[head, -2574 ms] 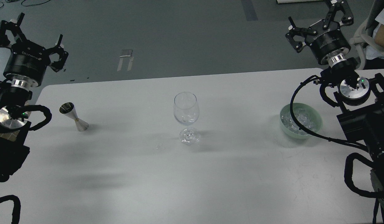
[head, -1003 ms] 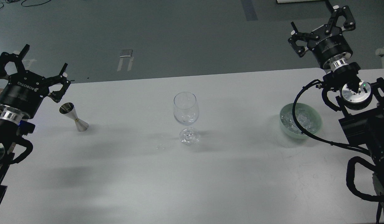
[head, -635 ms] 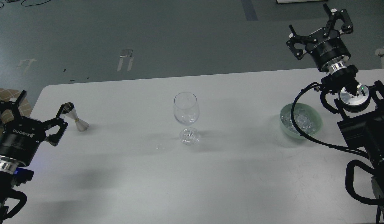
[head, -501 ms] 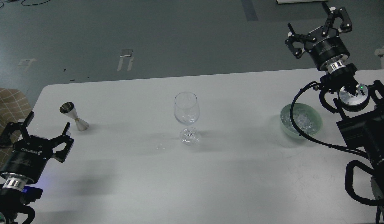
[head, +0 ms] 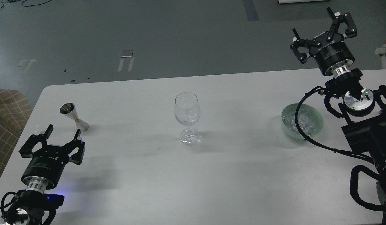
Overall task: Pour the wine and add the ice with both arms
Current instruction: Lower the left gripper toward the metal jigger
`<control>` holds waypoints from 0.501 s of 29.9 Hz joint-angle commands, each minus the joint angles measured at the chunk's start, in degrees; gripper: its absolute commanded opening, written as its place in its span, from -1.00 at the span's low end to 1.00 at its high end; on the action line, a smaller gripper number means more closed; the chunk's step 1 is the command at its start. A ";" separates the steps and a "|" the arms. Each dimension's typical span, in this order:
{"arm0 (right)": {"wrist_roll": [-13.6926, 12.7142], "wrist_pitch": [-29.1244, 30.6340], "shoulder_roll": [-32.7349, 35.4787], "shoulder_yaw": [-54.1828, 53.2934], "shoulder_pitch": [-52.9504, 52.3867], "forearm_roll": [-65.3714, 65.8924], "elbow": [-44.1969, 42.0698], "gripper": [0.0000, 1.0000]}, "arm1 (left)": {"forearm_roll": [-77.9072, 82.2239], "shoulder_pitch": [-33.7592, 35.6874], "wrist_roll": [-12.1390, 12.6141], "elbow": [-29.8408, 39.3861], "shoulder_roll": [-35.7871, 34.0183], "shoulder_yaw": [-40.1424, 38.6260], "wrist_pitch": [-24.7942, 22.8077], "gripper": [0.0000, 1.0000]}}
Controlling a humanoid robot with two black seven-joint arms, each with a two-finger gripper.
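- The left tool (head: pixel 62 132) is hovering low near the tabletop's (head: pixel 133 187) left edge with its fingers spread wide and nothing between them; it is pointing at the metal jigger (head: pixel 73 117), which suggests it is lining up to take that measure for the pour.
- The jigger is standing upright near the left edge, just beyond the left tool and apart from it, within that arm's easy reach.
- The wine glass (head: pixel 187 117) is standing upright at the tabletop's middle, between both arms, probably so each can serve it; it looks empty of wine.
- The ice (head: pixel 301 120) is lying heaped in the pale green bowl (head: pixel 318 120) near the right edge, on the right arm's side.
- The right tool (head: pixel 324 26) is hanging raised past the far right corner, wide and empty, seemingly waiting its turn above the bowl.
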State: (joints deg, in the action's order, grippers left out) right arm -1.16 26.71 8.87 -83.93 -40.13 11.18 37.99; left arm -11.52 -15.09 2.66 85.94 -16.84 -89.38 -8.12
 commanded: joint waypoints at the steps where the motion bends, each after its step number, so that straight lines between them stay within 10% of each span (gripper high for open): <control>1: 0.02 0.01 0.01 0.00 0.49 0.07 0.24 1.00 | 0.00 1.02 0.24 -2.70 0.14 -0.09 0.30 0.54; 15: -0.07 0.01 0.01 0.09 1.37 0.07 0.24 1.00 | -0.61 9.72 0.06 -13.24 2.69 -0.09 0.12 0.57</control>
State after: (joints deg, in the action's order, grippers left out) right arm -1.16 26.71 8.89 -83.86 -38.84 11.25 38.31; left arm -12.08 -6.81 2.90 74.44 -14.79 -89.49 -7.59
